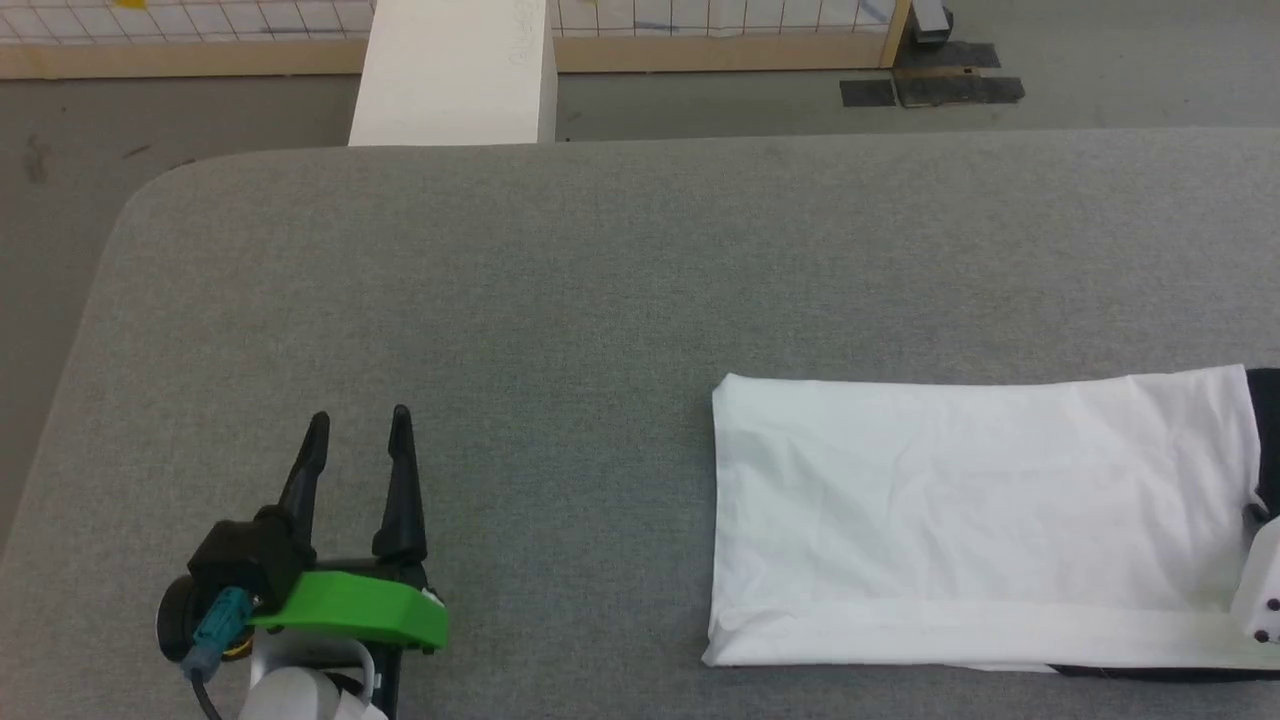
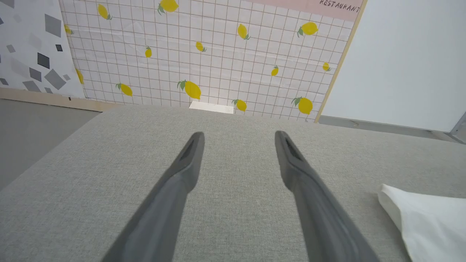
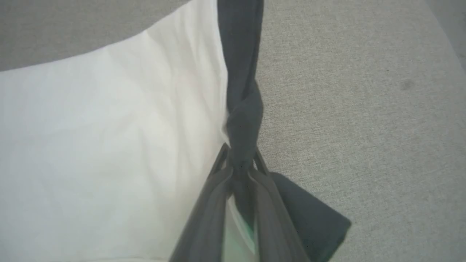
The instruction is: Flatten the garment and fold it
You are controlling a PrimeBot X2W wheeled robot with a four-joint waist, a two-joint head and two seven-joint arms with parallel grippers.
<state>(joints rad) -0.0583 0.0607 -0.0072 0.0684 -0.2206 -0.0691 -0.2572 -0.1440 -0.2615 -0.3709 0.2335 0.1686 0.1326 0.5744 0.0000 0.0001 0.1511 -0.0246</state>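
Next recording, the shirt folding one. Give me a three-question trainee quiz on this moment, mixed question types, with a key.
1. True or false: the left hand is shut on the T-shirt.
2. Which part of the T-shirt does the right hand pinch? A) the white body B) black fabric at its edge C) nothing
3. Fill in: the T-shirt lies folded into a long strip on the ___ table.

Key: 1 false, it is open over bare table, apart from the T-shirt. 2 B. 3 grey.

The left hand (image 1: pixel 360 415) has jaws spread apart; the right hand (image 3: pixel 241 162) pinches the garment (image 3: pixel 109 145).
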